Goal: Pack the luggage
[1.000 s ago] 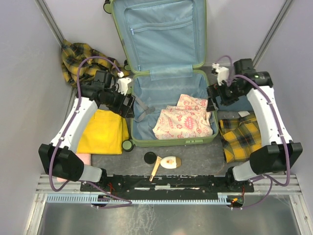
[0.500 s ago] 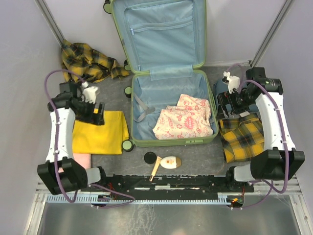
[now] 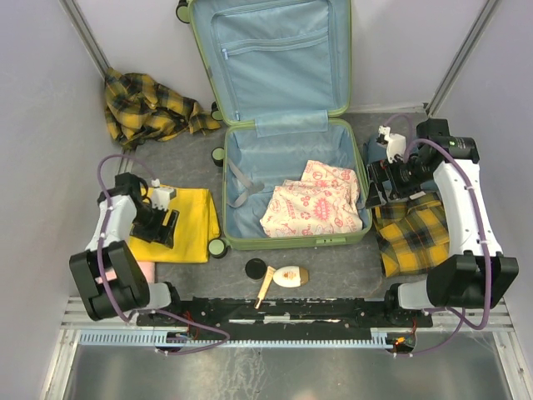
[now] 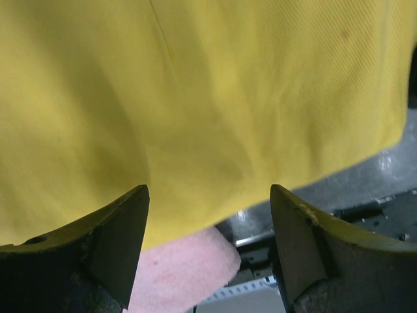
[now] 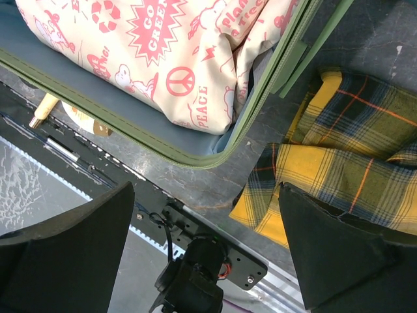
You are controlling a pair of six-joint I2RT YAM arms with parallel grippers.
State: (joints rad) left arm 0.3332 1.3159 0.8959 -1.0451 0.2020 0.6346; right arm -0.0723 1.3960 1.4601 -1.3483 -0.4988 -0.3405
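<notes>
Top overhead, wide; wrists close, downward, left apparently nearest; right shares luggage [image 3: 275,67].

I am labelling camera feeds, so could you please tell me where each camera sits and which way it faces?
Top external: above and behind the bases, facing down on the open luggage; the left gripper and right gripper show.
Left wrist: on the left wrist, facing down on a yellow garment; its two fingers show.
Right wrist: on the right wrist, facing down on the luggage corner, printed cloth, plaid garment; its fingers show.
Shared: top and right wrist both show the printed cloth.
</notes>
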